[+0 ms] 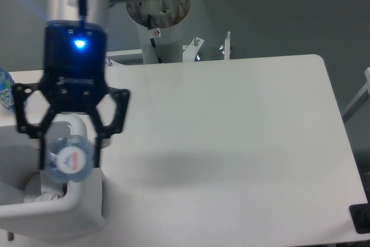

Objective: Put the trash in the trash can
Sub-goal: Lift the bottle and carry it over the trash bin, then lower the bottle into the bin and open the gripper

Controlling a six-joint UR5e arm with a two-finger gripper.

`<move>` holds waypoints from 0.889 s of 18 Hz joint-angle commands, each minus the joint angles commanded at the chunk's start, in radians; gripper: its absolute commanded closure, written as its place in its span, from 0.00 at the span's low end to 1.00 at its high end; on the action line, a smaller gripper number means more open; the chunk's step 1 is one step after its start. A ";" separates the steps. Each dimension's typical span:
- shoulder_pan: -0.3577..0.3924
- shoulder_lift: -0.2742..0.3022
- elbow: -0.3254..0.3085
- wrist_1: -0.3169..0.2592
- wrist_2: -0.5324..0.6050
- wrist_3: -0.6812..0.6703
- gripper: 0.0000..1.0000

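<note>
My gripper hangs at the left of the view and is shut on the clear crinkled plastic bottle, seen end-on with its red, blue and white label facing the camera. The bottle is held just above the near right corner of the white trash can, over its opening. Inside the can, the crumpled white paper wad shows partly below the bottle. The gripper body hides much of the can's far side.
A blue-labelled bottle stands at the far left edge, behind the can. The white table stretches to the right. The robot base is at the back. A black object sits at the lower right edge.
</note>
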 joint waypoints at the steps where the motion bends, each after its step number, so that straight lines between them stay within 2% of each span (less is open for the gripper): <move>1: -0.011 -0.003 -0.011 0.000 0.000 0.000 0.52; 5: -0.045 -0.040 -0.046 0.000 0.002 0.000 0.52; 11: -0.069 -0.078 -0.054 -0.002 0.000 -0.005 0.51; 12: -0.069 -0.078 -0.057 -0.002 0.000 -0.003 0.46; 13: -0.069 -0.077 -0.063 -0.002 0.000 0.000 0.33; 14: -0.069 -0.075 -0.064 -0.003 0.000 0.003 0.07; 15: -0.069 -0.068 -0.066 -0.003 -0.002 0.008 0.00; 16: -0.071 -0.063 -0.074 -0.003 -0.002 0.017 0.00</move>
